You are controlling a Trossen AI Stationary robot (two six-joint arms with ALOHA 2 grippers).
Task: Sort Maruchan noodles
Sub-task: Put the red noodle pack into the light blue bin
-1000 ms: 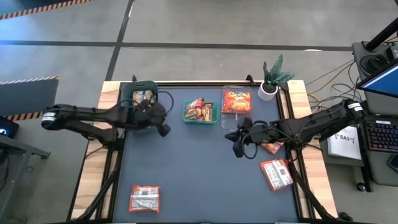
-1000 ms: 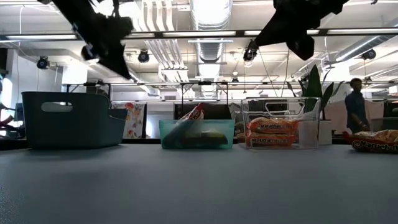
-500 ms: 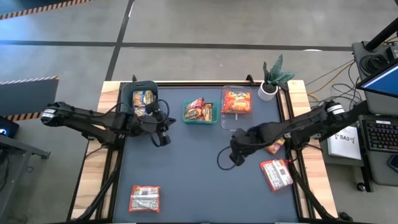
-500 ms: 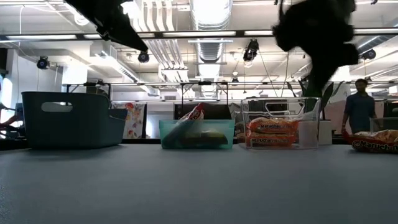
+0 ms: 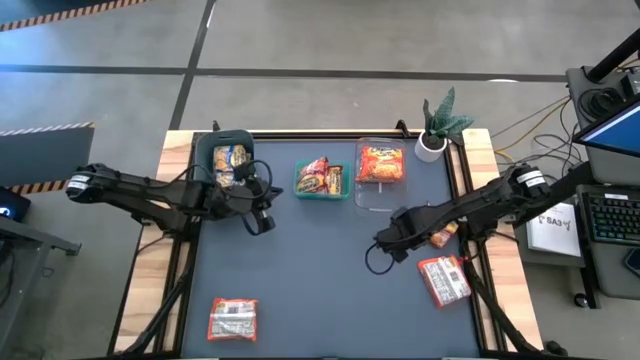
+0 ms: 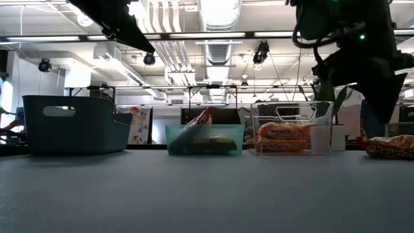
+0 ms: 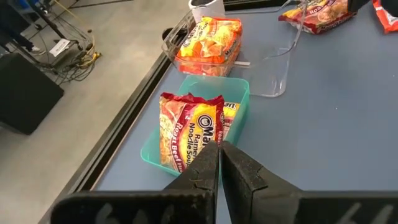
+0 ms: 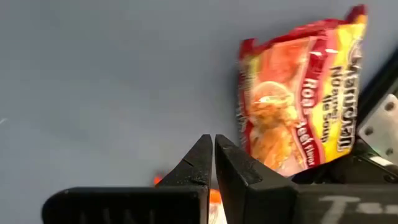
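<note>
Right wrist view shows my right gripper (image 8: 212, 144) with its jaws together and nothing between them, hanging over the dark blue-grey table (image 8: 93, 74); just beyond lies an orange-red and yellow flat plastic Maruchan noodle packet (image 8: 298, 93). From the high view that gripper (image 5: 378, 262) sits right of the table's middle, with the same packet (image 5: 438, 238) beside its arm and a red-and-white packet (image 5: 444, 281) nearer the front right edge.

My left gripper (image 7: 219, 155) also has its jaws together, empty, aimed at a small teal plastic bin (image 7: 239, 109) holding a red-and-yellow packet (image 7: 189, 127) propped on edge. Past it a clear plastic bin (image 7: 273, 68) holds orange packets (image 7: 210, 38).

In the high view a dark teal bin (image 5: 228, 160) at the back left holds a yellow-and-blue packet (image 5: 232, 158), and a red-and-grey packet (image 5: 233, 319) lies alone at the front left.
</note>
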